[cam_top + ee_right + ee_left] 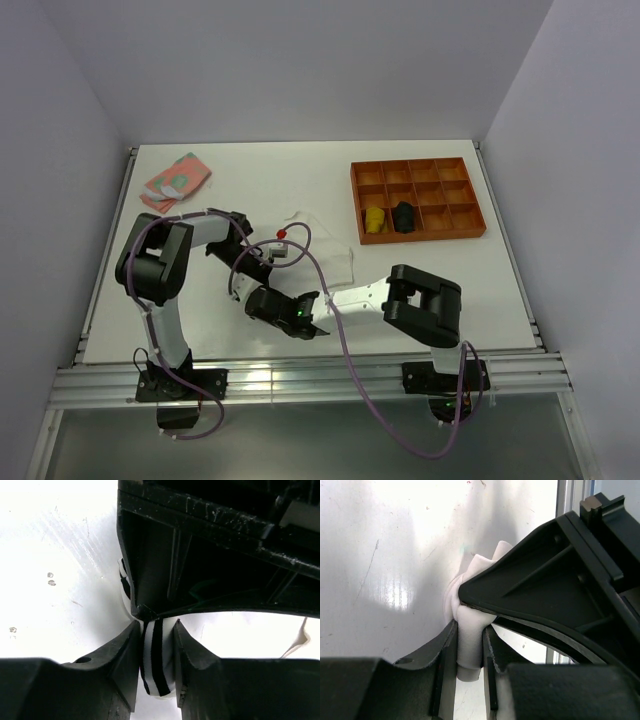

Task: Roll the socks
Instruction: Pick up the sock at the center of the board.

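Note:
White socks (pixel 330 258) lie spread near the middle of the table. My left gripper (pixel 469 632) is shut on a plain white ribbed sock cuff (pixel 469 652), whose bunched fabric rises beyond the fingertips. My right gripper (pixel 156 630) is shut on a white sock with black stripes (pixel 156 665), which hangs down between the fingers. From above, the left gripper (pixel 266 262) and the right gripper (pixel 262 298) meet tip to tip just left of the white fabric. Each wrist view is partly blocked by the other gripper's black body.
An orange divided tray (pixel 455 205) at the back right holds a yellow bundle (pixel 374 220) and a black bundle (pixel 403 216). A pink and green patterned cloth (pixel 176 180) lies at the back left. Purple cables (pixel 330 300) loop over the arms.

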`<state>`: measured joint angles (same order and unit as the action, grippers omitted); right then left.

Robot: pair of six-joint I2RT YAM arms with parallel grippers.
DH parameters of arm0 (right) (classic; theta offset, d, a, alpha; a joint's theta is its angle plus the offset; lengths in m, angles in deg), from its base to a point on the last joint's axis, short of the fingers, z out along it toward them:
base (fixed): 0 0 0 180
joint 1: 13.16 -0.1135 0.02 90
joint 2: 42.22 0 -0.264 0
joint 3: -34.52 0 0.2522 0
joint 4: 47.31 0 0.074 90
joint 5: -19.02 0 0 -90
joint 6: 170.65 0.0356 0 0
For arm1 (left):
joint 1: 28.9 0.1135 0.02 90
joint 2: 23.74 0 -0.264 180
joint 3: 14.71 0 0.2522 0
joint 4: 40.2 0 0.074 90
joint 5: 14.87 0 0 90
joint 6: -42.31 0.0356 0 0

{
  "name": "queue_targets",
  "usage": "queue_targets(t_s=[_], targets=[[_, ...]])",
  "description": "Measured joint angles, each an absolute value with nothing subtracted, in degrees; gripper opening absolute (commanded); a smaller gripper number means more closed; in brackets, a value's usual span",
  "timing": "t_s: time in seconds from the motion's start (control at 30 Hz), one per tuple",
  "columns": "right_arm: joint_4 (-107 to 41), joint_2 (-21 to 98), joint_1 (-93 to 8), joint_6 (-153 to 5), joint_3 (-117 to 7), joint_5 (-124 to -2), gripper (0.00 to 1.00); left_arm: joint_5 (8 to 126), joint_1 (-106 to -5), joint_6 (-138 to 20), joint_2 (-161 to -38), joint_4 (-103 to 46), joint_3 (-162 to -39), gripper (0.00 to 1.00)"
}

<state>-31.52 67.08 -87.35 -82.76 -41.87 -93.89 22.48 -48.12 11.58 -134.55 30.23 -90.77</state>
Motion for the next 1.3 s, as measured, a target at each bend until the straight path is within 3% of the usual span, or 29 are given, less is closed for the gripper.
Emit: queue_targets(t_s=[0.1, 0.23, 0.4, 0.67, 1.3], targets=[[-31.48, 67.08, -87.13, -82.63, -41.87, -93.52, 0.25, 22.42, -48.12, 12.34, -135.03, 31.06, -91.29, 0.0], [-31.48, 67.08, -86.94, -82.56, -41.87, -93.11, 0.1, 22.37, -48.12, 13.11, -135.12, 31.39, -91.43, 0.01], [-31.46, 67.03, -86.72, -82.21, -41.87, -92.65, 0.01, 22.42, -48.03, 12.83, -135.12, 31.54, -91.64, 0.12], [-33.34, 67.23, -85.38, -81.75, -42.0, -92.36, 0.0, 21.3, -44.86, 12.19, -137.35, 34.34, -94.88, 0.29], [-32.0, 66.73, -84.31, -77.82, -41.72, -93.76, 0.0, 15.34, -33.13, 13.52, -139.86, 43.19, -101.83, 0.33]])
